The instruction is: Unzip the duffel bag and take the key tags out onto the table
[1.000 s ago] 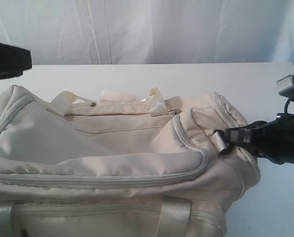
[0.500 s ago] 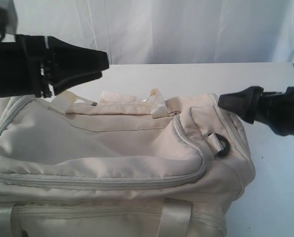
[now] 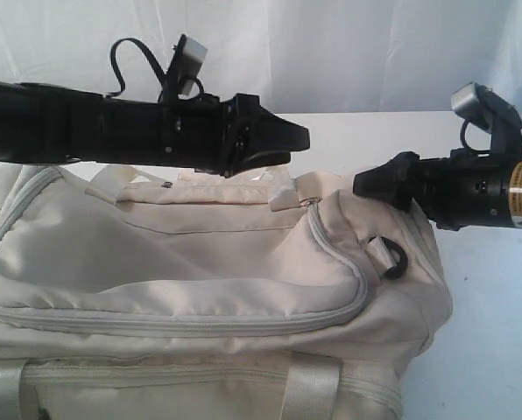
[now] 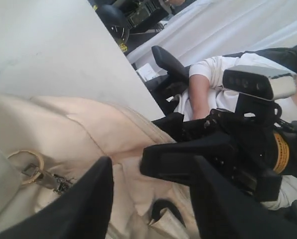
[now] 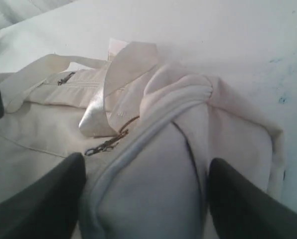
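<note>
The cream-white duffel bag [image 3: 200, 262] lies on the white table [image 3: 471, 350], all its zippers closed. The key tags are hidden. My left gripper [image 3: 292, 138] reaches in from the left and hovers open above the bag's top, near the handle straps [image 3: 278, 188]. In its wrist view the left gripper [image 4: 151, 172] frames bag fabric and the black D-ring [image 4: 163, 209]. My right gripper [image 3: 366, 184] hangs open just over the bag's right end; the right gripper [image 5: 146, 164] straddles the rounded end from above, holding nothing. A metal zipper pull [image 3: 309, 199] lies between the two grippers.
A white curtain [image 3: 331, 52] hangs behind the table. The left wrist view shows the table's edge [image 4: 123, 64], and beyond it a person in a white shirt [image 4: 208, 84]. The black D-ring [image 3: 394, 258] hangs on the bag's right end.
My right gripper let go of the D-ring tab, opened and moved level to above the bag's right end. My left arm swung in from the left over the bag's top.
</note>
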Available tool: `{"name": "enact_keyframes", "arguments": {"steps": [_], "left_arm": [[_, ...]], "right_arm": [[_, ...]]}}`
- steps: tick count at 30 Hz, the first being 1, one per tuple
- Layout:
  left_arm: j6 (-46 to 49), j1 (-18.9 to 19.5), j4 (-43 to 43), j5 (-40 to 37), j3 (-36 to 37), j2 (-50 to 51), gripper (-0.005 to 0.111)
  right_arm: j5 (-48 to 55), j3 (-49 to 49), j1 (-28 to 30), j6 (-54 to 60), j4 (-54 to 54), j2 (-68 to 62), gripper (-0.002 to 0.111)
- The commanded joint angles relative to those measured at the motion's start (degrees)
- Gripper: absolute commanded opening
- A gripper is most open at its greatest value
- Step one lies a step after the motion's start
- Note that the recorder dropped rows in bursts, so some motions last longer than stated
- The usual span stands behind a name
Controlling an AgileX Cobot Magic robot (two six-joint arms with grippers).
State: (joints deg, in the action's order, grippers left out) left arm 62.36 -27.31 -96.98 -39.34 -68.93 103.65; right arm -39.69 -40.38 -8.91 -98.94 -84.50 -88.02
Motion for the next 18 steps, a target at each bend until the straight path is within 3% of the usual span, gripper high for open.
{"name": "enact_keyframes", "arguments": {"steps": [1,4,5,9,18], "left_arm": [[-1.1,-1.7,1.1,0.2,-1.5,2.6,0.052],[-1.7,-1.8,2.4,0.3,-1.8,3.5,0.052],[-2.4,-1.8,3.4,0.7,-1.8,3.7,0.052],[-3.9,-1.9,5.5,2.3,-1.8,4.0,0.052],[-5.7,-1.9,7.6,3.7,-1.8,5.2,0.05]], "right_arm": [[-1.8,-0.3,-2.5,-0.3,-1.6,-1.5,0.032],[-1.4,-0.3,-2.6,-0.3,-8.0,-1.5,0.004],[0.7,-0.3,-2.6,-1.1,-11.6,-1.5,0.0],[5.2,-0.3,-2.6,-5.3,-15.4,-1.5,0.0],[1.4,-0.3,-2.6,-5.4,-15.4,-1.5,0.0]]}}
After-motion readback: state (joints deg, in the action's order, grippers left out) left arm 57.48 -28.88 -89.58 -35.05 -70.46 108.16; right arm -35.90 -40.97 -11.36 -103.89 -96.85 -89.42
